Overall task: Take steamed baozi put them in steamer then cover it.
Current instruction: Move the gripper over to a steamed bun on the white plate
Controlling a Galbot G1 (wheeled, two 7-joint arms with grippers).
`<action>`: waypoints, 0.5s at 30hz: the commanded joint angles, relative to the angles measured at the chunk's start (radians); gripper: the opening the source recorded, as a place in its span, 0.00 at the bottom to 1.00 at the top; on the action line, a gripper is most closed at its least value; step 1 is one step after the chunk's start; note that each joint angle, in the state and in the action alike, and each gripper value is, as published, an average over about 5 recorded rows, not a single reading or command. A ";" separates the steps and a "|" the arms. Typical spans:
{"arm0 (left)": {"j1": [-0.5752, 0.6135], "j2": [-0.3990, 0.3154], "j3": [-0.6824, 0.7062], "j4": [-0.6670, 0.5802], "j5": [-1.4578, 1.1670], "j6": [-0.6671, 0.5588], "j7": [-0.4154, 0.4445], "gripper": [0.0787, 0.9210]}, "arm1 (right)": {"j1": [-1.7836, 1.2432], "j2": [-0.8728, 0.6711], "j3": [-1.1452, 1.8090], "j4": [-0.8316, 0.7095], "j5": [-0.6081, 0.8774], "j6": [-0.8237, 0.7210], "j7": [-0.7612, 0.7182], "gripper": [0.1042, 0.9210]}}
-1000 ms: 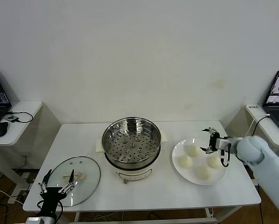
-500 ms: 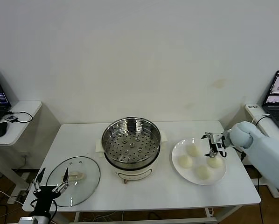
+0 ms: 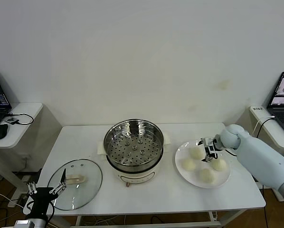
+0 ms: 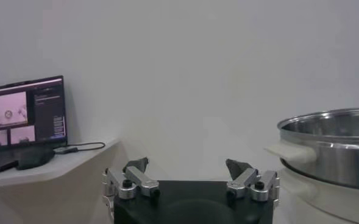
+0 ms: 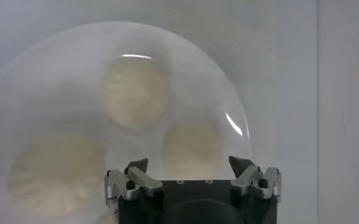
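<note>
Right now the right gripper [image 3: 207,149] is hanging over the plate [image 3: 180,153], jaws spread wide and holding nothing, so the first pick looks to be in hand. All four baozi [image 3: 196,153] are sitting on that plate, right of the steamer [image 3: 134,142], whose basket is standing bare. The lid [image 3: 77,178] is lying flat on the table [image 3: 180,194], left of the steamer. The left gripper [image 3: 44,191] is idling open off the table's near-left corner. Next, I'd guess, the right gripper is needing to drop squarely over one bun and close gently, since they look soft.
</note>
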 commanded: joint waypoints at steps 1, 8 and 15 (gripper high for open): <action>-0.001 0.000 -0.005 0.002 0.000 -0.001 0.000 0.88 | 0.015 0.045 -0.026 -0.069 -0.019 0.001 -0.001 0.88; -0.003 0.000 -0.007 0.004 0.000 -0.004 0.000 0.88 | 0.017 0.073 -0.015 -0.118 -0.043 0.003 0.001 0.85; -0.002 -0.001 -0.009 0.004 0.000 -0.008 0.000 0.88 | 0.009 0.082 -0.016 -0.130 -0.049 0.003 0.002 0.75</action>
